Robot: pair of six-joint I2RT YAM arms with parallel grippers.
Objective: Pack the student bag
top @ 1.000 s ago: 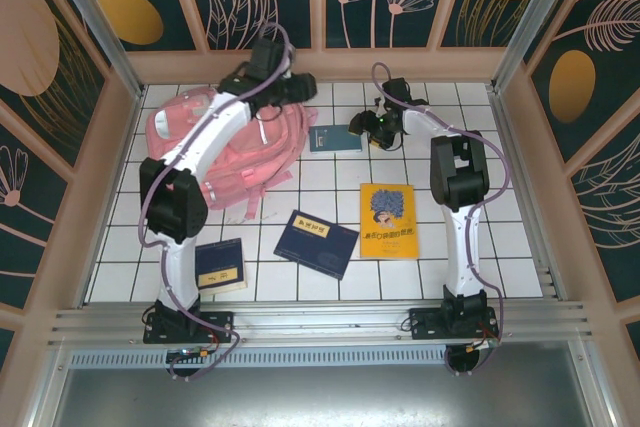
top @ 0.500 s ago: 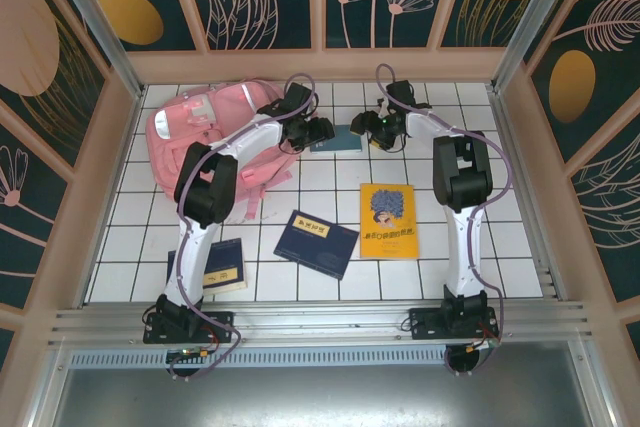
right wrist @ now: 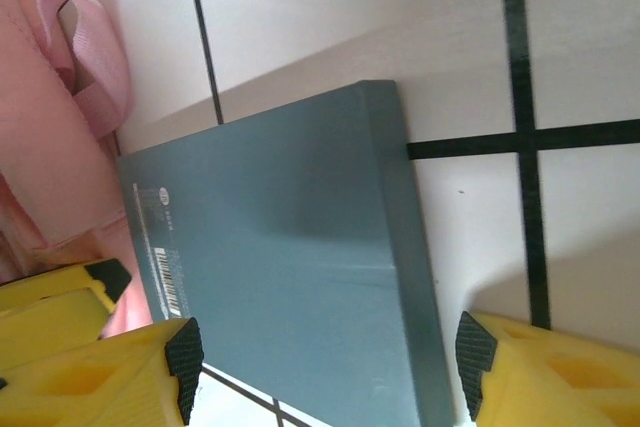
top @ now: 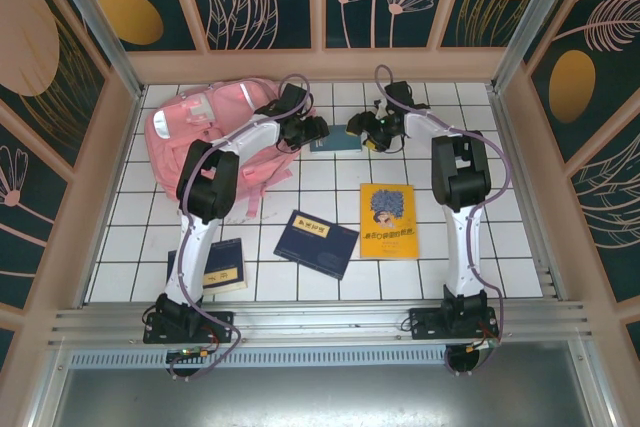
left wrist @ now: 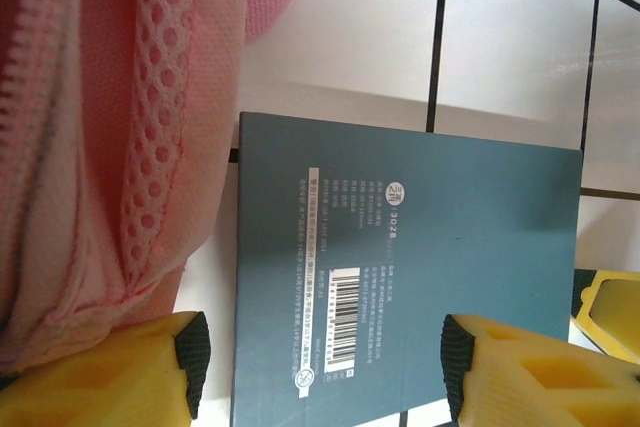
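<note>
The pink student bag [top: 205,132] lies at the back left of the tiled table, and its mesh and zipper edge [left wrist: 110,147] sit beside a teal book [top: 335,139]. That book [left wrist: 400,277] lies flat, barcode side up. My left gripper [top: 312,131] hovers at the book's left end, open [left wrist: 320,357], one finger off the book's left edge and the other over its cover. My right gripper [top: 372,132] is at the book's right end, also open [right wrist: 325,357] and straddling the book [right wrist: 290,277]. Neither gripper's pads touch the book.
A yellow book [top: 388,220], a dark blue book [top: 316,242] and a smaller blue book [top: 220,265] lie toward the front. A pink strap loop [right wrist: 95,62] lies by the teal book's corner. Framed walls ring the table.
My left arm has swung from above the bag's top down to the left end of the teal book. The right gripper has stayed by the book's right end.
</note>
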